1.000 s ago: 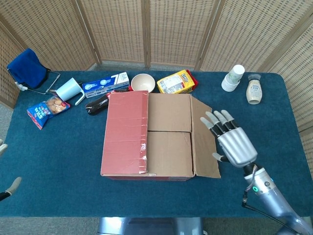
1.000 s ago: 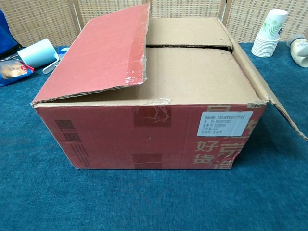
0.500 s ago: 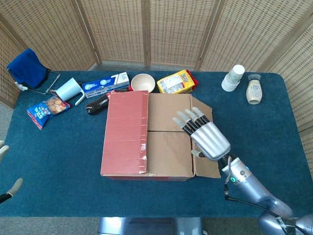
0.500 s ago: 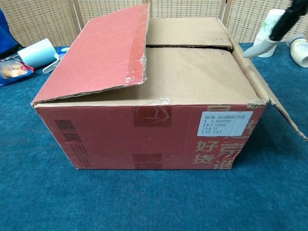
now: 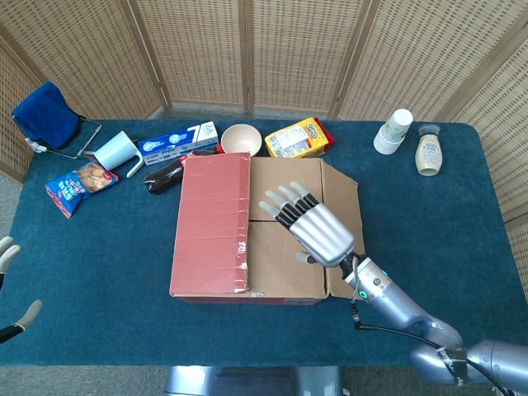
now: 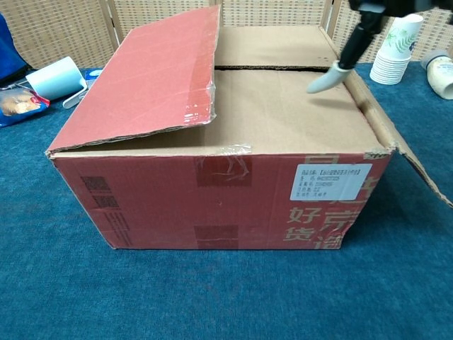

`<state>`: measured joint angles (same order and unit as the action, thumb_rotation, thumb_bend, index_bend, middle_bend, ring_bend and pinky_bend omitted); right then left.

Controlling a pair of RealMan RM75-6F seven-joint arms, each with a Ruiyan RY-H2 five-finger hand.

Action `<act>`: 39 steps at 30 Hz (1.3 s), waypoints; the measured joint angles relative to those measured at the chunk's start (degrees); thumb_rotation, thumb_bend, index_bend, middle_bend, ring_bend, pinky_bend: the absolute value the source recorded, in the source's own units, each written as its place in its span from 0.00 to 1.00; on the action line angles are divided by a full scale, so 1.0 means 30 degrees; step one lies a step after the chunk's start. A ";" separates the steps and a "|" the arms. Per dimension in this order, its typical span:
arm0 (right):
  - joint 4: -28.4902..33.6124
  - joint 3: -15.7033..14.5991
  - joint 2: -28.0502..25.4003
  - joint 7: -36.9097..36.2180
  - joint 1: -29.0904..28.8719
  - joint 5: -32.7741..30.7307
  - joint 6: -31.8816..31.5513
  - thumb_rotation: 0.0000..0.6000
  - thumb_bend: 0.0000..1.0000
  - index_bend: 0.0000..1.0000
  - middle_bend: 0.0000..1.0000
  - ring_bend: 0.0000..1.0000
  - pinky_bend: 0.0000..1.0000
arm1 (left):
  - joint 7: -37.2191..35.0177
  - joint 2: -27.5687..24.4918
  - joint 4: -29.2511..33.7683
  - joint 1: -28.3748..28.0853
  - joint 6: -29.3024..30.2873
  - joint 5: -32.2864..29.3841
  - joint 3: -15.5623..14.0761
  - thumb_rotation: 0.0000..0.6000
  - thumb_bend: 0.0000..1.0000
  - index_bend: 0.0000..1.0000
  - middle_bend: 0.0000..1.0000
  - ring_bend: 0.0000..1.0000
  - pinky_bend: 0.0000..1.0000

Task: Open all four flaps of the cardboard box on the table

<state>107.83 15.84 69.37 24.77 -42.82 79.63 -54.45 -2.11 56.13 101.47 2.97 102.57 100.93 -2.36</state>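
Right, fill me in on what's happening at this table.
A two-armed robot is opening the flaps of a cardboard box. Its right hand is over the top of the box with fingers spread, holding nothing. The right flap is folded outward and the red left flap is only partly lifted; the two inner flaps lie flat and closed. The left hand is barely visible at the table's left edge, away from the box.
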 measured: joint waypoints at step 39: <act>-0.1950 0.0166 0.2028 -0.0808 -0.2698 -0.1379 -0.0654 1.00 0.00 0.04 0.00 0.00 0.07 | -0.0055 0.0108 -0.0094 0.0016 -0.0524 0.0289 0.0220 1.00 0.13 0.00 0.00 0.00 0.00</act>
<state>101.98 16.34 75.46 22.35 -50.92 75.50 -56.41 -2.27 56.45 101.19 3.01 100.99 101.80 -1.70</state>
